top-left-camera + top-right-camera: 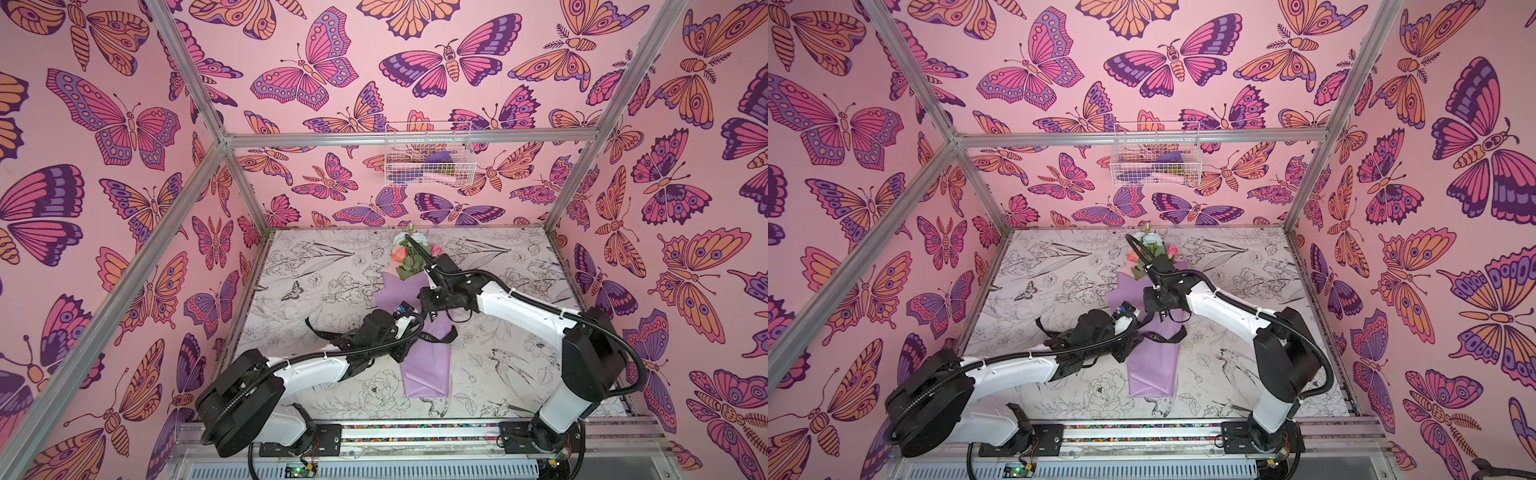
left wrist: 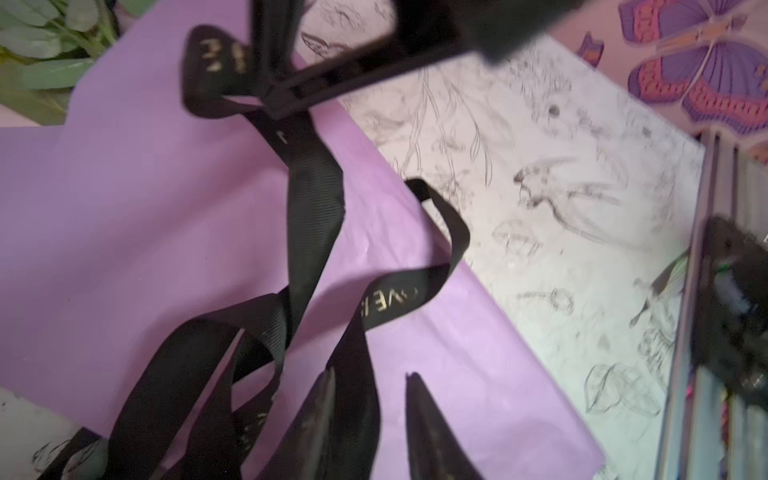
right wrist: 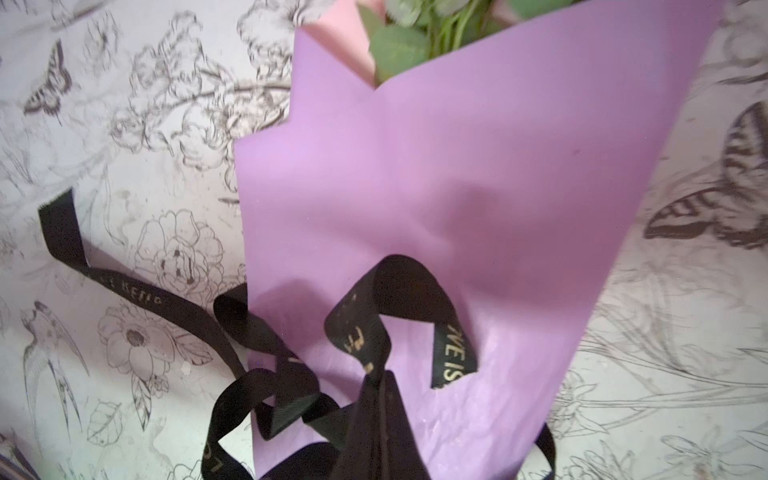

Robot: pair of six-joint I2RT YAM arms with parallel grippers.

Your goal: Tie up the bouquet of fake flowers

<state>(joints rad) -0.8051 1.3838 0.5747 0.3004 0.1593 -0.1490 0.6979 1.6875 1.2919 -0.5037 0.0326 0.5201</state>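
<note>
**Ribbon looped round bouquet, knot not yet drawn tight**

Wrapped and laid flat along the middle of the surface: bouquet, blooms toward the surface's far edge, narrow end toward its near edge. Done so far, by the look of it: black ribbon passed across the waist of the wrap over mid-surface, strands crossed there at least once. Loops slack, standing up off the paper. No snug knot or bow anywhere in sight. One tail lying flat on the surface beside the wrap, lettering up.

Right jaws clenched on a strand of ribbon above mid-surface, holding it up in a loop. Left jaws parted, also above mid-surface, with a ribbon strand between the tips but not pinched, judging by the left wrist view.

Left to do, at a guess: take up the slack, cinch the crossing down on the wrap, finish with a knot or bow. True half-knot or mere overlap: cannot tell, too tangled.

Containers: wrap as a cone, holding stems and green leaves, blooms out of its open end toward the surface's far edge. White wire basket hanging on the wall above the surface's far edge, holding purple and pink items plus something greenish. Too small to name.
</note>
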